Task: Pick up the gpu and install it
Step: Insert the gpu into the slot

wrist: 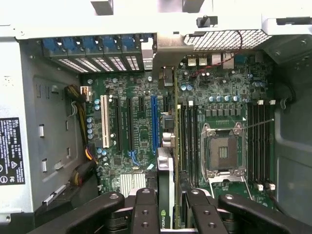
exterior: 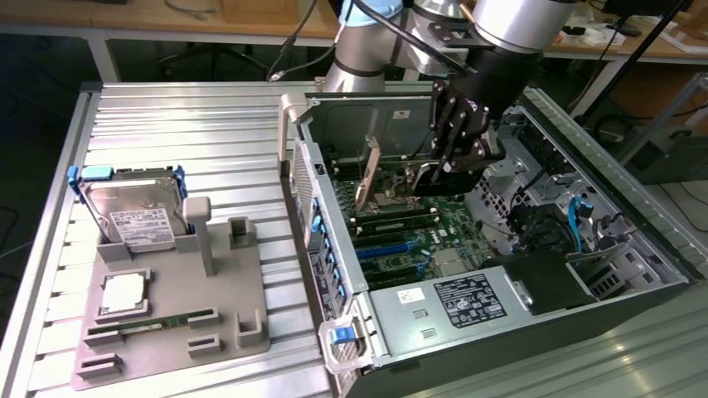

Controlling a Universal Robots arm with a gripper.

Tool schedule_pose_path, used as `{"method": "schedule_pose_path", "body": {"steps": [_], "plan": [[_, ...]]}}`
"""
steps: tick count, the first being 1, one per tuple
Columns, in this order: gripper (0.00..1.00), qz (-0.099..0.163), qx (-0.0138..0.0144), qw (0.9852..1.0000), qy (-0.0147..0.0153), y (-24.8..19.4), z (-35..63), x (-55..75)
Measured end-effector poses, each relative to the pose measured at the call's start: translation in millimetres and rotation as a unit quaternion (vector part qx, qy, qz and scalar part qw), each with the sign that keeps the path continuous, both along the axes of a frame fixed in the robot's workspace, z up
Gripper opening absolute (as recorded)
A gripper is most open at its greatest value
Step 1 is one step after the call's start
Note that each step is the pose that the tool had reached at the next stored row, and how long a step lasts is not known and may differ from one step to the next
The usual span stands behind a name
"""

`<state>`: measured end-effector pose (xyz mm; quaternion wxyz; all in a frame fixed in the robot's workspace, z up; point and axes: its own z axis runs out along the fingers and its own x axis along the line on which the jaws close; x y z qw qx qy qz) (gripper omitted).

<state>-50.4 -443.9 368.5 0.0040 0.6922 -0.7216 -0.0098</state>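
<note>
The gpu, a flat card with a silver-grey shroud marked NVIDIA and a silver metal end bracket, stands on edge inside the open black computer case. It is clamped between the two black fingers of the tool, which are partly closed on its sides. The card is over the green motherboard, near the long blue slot; whether it is seated cannot be told. An empty silver processor socket is beside it. The case lies along the ribbed metal worktop's edge at the exterior view's right. Toward the opposite edge, a grey moulded tray holds a silver hard drive standing upright, a square processor chip and a narrow green memory stick.
</note>
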Motion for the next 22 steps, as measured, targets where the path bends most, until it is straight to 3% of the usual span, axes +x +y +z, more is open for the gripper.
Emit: {"method": "schedule_pose_path", "body": {"steps": [14, 16, 22], "plan": [[0.27, 0.000, 0.0001, 1.0000, -0.0007, 0.1, -0.4, -0.2], [0.27, 0.000, 0.0001, 1.0000, -0.0035, -0.4, -3.2, -1.3], [0.27, 0.002, 0.0000, 1.0000, -0.0036, -1.9, -13.9, -5.8]]}}
